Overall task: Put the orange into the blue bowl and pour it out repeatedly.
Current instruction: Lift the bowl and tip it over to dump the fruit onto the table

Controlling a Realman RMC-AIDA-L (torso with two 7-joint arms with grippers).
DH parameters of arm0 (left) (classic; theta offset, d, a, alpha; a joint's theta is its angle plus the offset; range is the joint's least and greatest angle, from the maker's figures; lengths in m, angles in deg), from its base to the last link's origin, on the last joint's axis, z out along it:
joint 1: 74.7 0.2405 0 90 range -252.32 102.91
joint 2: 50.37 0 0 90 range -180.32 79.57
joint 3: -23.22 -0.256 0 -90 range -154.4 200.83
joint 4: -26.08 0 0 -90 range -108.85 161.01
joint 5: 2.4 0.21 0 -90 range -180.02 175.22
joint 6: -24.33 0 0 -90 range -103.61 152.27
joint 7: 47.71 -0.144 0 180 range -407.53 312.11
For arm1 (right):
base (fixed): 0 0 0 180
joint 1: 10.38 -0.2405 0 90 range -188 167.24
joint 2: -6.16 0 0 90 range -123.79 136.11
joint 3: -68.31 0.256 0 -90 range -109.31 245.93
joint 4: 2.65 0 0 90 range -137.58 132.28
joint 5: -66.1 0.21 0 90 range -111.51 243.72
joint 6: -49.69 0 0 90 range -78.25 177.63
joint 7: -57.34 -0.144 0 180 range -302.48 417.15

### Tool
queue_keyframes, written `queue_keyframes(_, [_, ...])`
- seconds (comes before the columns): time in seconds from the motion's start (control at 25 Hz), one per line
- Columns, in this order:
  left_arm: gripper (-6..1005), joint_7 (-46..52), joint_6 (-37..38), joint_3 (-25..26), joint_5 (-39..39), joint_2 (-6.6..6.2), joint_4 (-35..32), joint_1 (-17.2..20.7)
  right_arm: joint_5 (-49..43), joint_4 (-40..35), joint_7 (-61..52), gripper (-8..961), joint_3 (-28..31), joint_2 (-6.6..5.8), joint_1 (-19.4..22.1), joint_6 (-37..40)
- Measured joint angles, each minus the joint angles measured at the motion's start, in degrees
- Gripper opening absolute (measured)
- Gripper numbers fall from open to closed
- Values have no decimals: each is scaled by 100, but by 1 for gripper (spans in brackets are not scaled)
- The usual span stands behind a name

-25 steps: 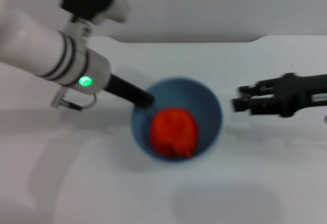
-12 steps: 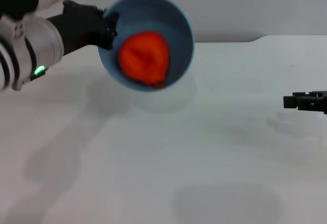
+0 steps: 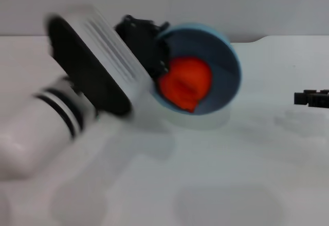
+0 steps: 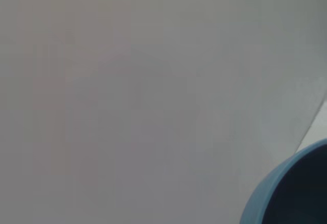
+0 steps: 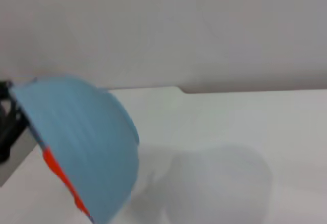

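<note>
Orange (image 3: 185,82) sits inside blue bowl (image 3: 226,66), which I see tipped steeply, held off worktop (image 3: 216,174) w/ L pincer (image 3: 149,43) pinching its rim; R pincer (image 3: 311,98) at far right edge, state can't tell.

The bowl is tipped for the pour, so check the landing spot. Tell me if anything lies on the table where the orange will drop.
Nothing visible does. The left gripper holds the blue bowl tilted above the table, the orange inside it. The table below the bowl shows only shadow. The right gripper sits far off at the table's right side.
</note>
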Motion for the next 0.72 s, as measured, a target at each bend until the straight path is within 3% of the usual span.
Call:
queue_keyframes(0.16, [-2,-647,-2006,-918,626,13,816,46,-3,6,-35,449,257,-9,34,-6])
queue_keyframes(0.36, [-2,-1796,-4214,-1692,941,80,2205,-343,-7,9,-81,449,371,-19,83,-9])
queue_keyframes(0.52, [-2,-2520,-4822,-1922,883,109,2771,-656,-151,28,-158,449,336,-15,71,-9])
queue_keyframes(0.72, [-1,-2635,-4992,-1921,865,93,2824,-711,-372,141,-234,448,334,-23,-18,-9])
